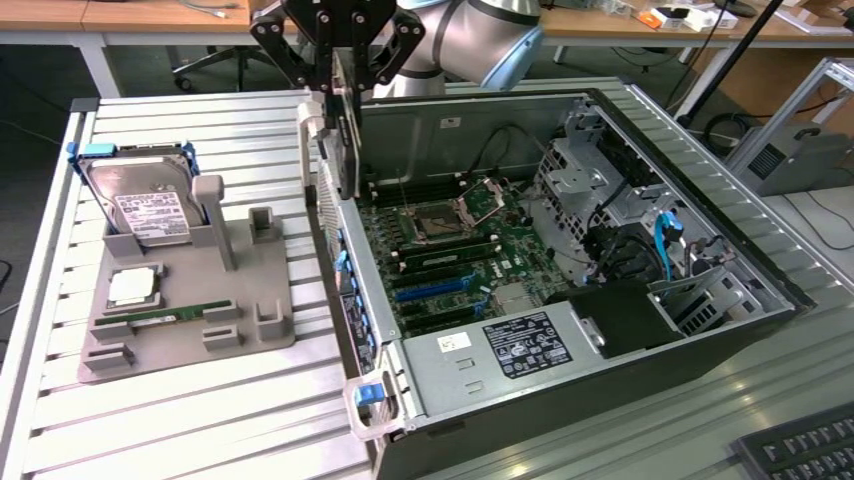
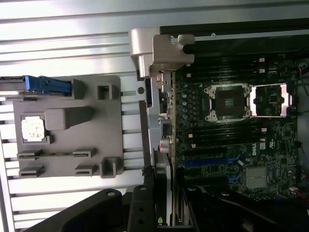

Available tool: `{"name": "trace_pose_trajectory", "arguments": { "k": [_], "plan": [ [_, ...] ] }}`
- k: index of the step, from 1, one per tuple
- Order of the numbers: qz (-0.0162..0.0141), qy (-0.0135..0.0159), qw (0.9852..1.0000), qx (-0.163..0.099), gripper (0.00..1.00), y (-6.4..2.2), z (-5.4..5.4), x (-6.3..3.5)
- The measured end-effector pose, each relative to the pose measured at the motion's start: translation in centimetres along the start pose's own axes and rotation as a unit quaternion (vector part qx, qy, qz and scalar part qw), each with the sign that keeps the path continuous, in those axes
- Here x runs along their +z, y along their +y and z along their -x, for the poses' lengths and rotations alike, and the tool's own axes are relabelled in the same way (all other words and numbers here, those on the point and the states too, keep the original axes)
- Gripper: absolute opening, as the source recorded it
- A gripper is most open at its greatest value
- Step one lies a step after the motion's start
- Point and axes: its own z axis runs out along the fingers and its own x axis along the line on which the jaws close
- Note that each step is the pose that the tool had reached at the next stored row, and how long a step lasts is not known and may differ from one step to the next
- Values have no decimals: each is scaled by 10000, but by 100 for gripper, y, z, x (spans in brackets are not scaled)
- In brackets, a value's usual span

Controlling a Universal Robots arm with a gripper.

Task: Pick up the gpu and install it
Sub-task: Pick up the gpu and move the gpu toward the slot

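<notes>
Above the open computer case's edge, the tool grips the gpu upright.

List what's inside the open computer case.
Motherboard with an open CPU socket, a labelled power supply, drive cage, blue cables. Whatever lies beneath the power supply is covered.

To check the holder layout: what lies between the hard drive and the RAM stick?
A square silver CPU lies between the hard drive and the RAM stick, seen in the exterior view.

Slatted metal table bears a grey fixture and open computer case.
</notes>
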Motion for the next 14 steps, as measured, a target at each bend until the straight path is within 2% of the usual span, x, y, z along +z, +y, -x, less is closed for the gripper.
{"name": "trace_pose_trajectory", "arguments": {
  "k": [9, 14],
  "plan": [
    [0, 0, 10000, 0, 27, 3, 34, 1],
    [0, 0, 10000, 0, 27, 10, 132, 3]
  ]
}}
